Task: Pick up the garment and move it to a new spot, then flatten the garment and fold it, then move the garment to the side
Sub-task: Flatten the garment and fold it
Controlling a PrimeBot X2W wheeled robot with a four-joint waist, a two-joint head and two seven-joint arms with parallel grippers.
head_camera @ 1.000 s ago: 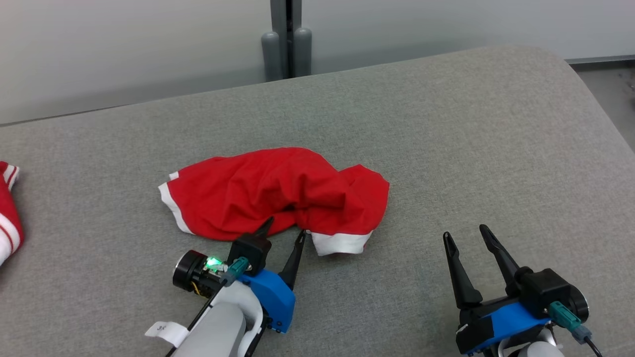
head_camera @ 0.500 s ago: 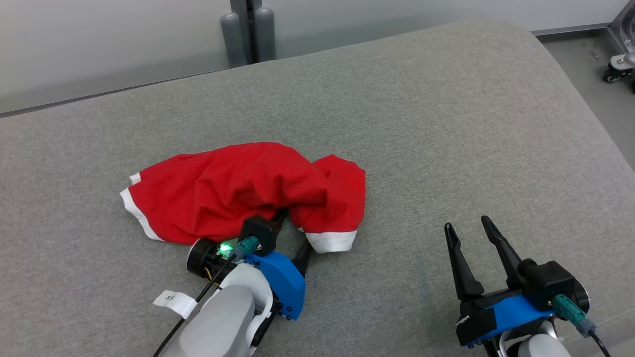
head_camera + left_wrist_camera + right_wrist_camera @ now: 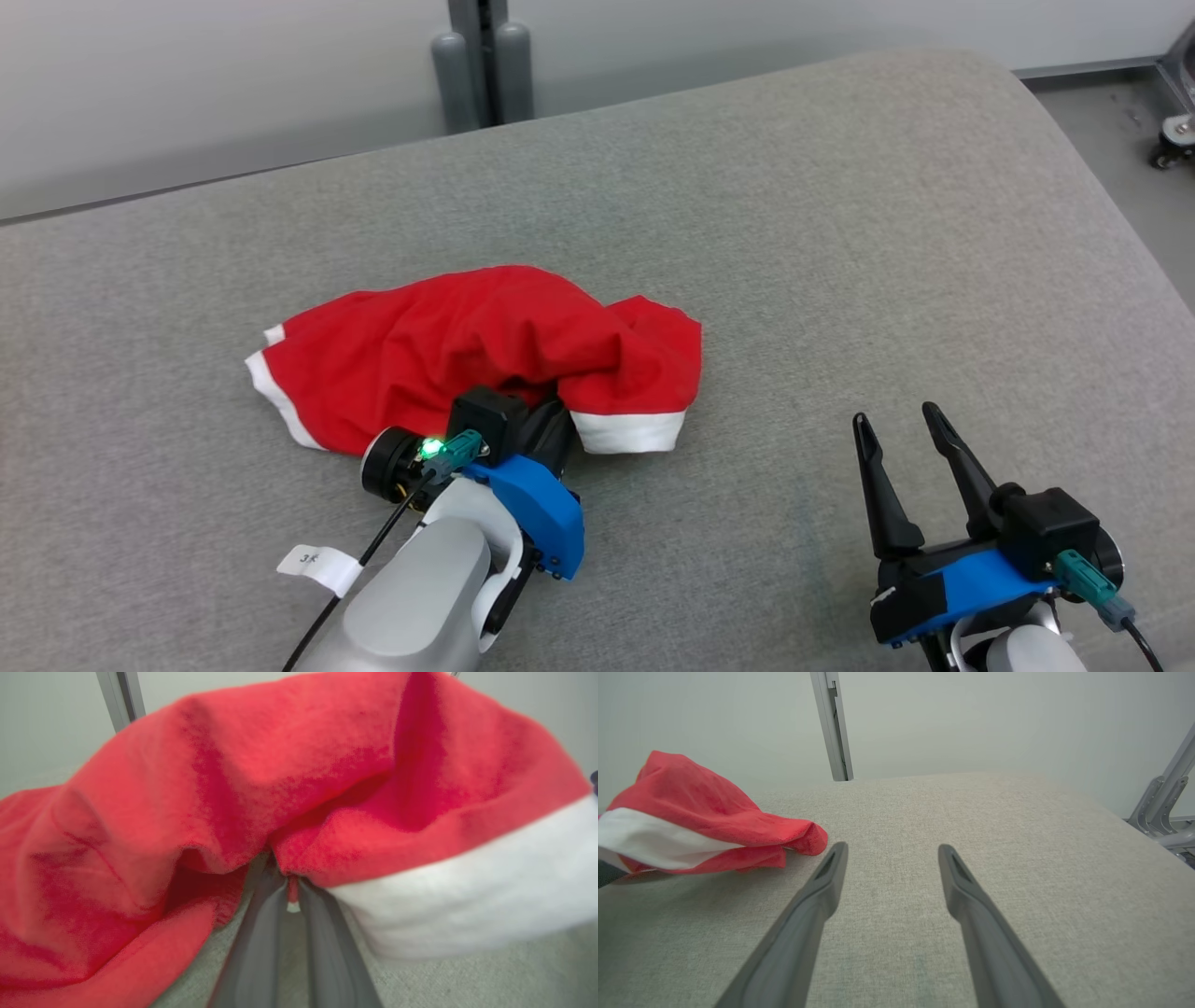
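A crumpled red garment (image 3: 467, 355) with white hems lies on the grey cushioned surface (image 3: 794, 280), left of centre. My left gripper (image 3: 541, 415) reaches into its near edge, fingertips buried in the folds. In the left wrist view the two fingers (image 3: 261, 933) meet at a pinch of red cloth (image 3: 292, 889) of the garment (image 3: 280, 788), shut on it. My right gripper (image 3: 898, 425) hovers at the lower right, open and empty, well clear of the cloth. In the right wrist view the right gripper (image 3: 892, 851) points over bare fabric with the garment (image 3: 691, 812) off to the left.
A grey post (image 3: 481, 65) stands behind the surface's far edge. The surface curves down at the right edge, with floor and a caster wheel (image 3: 1172, 140) beyond. A white tag (image 3: 313, 565) hangs off my left forearm.
My left gripper has pushed forward into the garment's near edge and closed on the cloth. The head camera has shifted. The right gripper stays open.
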